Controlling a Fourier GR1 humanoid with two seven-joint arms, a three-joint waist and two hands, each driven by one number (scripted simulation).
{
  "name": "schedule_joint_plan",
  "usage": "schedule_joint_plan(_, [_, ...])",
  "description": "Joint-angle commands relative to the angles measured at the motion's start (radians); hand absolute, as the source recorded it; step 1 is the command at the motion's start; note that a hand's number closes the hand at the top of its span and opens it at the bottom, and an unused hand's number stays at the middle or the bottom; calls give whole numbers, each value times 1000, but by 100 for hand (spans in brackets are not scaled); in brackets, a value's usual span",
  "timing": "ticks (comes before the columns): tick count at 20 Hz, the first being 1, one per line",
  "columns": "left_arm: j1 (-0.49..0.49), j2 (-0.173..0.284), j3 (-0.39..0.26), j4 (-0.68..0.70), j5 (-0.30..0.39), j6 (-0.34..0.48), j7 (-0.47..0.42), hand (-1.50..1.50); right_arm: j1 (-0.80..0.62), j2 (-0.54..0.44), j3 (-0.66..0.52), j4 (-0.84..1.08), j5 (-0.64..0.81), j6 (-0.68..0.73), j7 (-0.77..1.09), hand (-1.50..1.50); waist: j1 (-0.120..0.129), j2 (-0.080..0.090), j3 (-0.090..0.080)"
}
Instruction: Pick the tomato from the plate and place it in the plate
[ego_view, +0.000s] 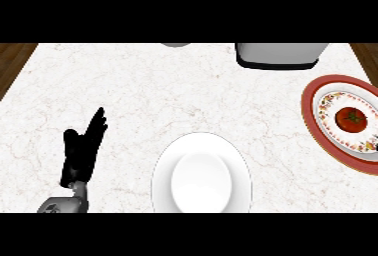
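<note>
Nearest the camera, at six o'clock, sits a plain white plate (201, 175) on the marble counter (148, 90), nothing on it. At about eight o'clock the left robot hand (81, 150) stands with its fingers straight and pointing up, wide and holding nothing, resting well apart from both plates. At three o'clock, by the counter's right edge, lies a red-rimmed plate (314, 107) with a patterned inner band, partly cut off by the view's edge. A red tomato (351, 119) with a green stem sits in its middle. At one o'clock stands a grey appliance (280, 54), and a small grey object (176, 44) shows at twelve o'clock.
</note>
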Motion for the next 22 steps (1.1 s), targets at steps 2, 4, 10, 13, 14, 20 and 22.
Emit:
schedule_joint_plan(2, [-18,26,24,24,13,-27,-4,0,20,-22,6,15,7,-10,-18,-150,2,3,1])
schedule_joint_plan(4, [37,11,-4,-33,8,-27,9,0,2,-71,-7,20,-6,15,24,-150,4,0,1])
schedule_joint_plan(10, [13,-23,-7,35,-26,21,-52,0,64,-46,-28,39,-16,-54,-48,-150,11,8,3])
schedule_joint_plan(13, [-12,6,15,48,1,-17,-33,0,57,-81,-46,35,-37,-26,-38,-150,4,5,2])
schedule_joint_plan(14, [11,7,22,32,15,-22,-39,0,105,-78,-53,48,-43,3,-85,-150,5,6,4])
schedule_joint_plan(20, [-20,-17,4,2,-8,9,7,0,90,-128,-71,47,-56,-50,-16,-150,5,4,3])
schedule_joint_plan(22, [-48,-9,3,8,-18,12,33,0,115,-116,-77,54,-61,-64,-30,-150,4,6,4])
